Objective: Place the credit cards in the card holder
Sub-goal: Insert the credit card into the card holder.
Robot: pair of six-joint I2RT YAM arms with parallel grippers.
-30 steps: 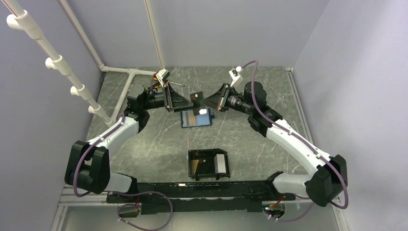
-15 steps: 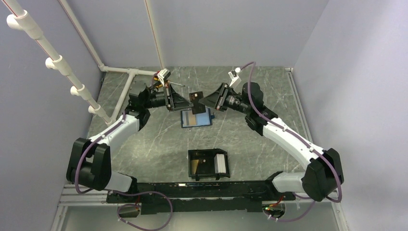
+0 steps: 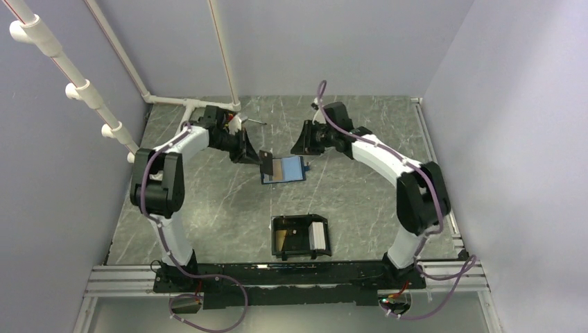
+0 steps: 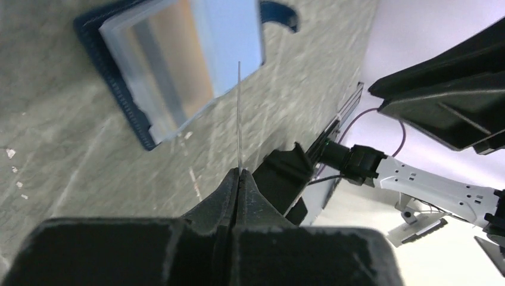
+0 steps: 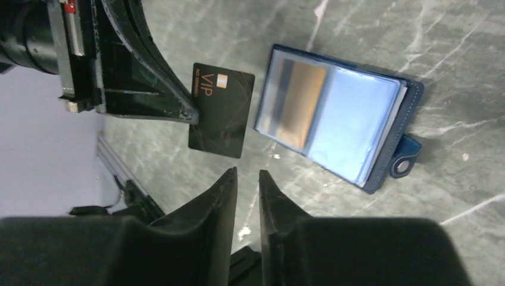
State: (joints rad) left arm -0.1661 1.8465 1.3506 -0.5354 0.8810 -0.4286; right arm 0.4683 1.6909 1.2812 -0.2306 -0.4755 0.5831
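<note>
My left gripper point(image 4: 239, 173) is shut on a dark credit card point(image 5: 221, 110) with gold VIP lettering, pinched at the middle of one edge. In the left wrist view the card point(image 4: 239, 113) shows edge-on as a thin line. From above, the card point(image 3: 265, 161) hangs at the left edge of the blue wallet point(image 3: 284, 168). My right gripper point(image 5: 245, 174) stands slightly open and empty, back from the card, above the wallet's right end point(image 3: 299, 147). The black card holder point(image 3: 299, 219) sits near the front with an orange-gold card point(image 3: 280, 241) lying inside it.
The dark blue folding wallet point(image 5: 333, 125) lies open on the grey marbled table with an orange card behind its clear sleeve point(image 4: 178, 59). White pipes point(image 3: 83, 90) run along the left wall and back corner. A black rail point(image 3: 291, 272) spans the near edge.
The right gripper let go of the card. The left gripper shut on it and carried it down to the wallet's left edge. Both arms came down.
</note>
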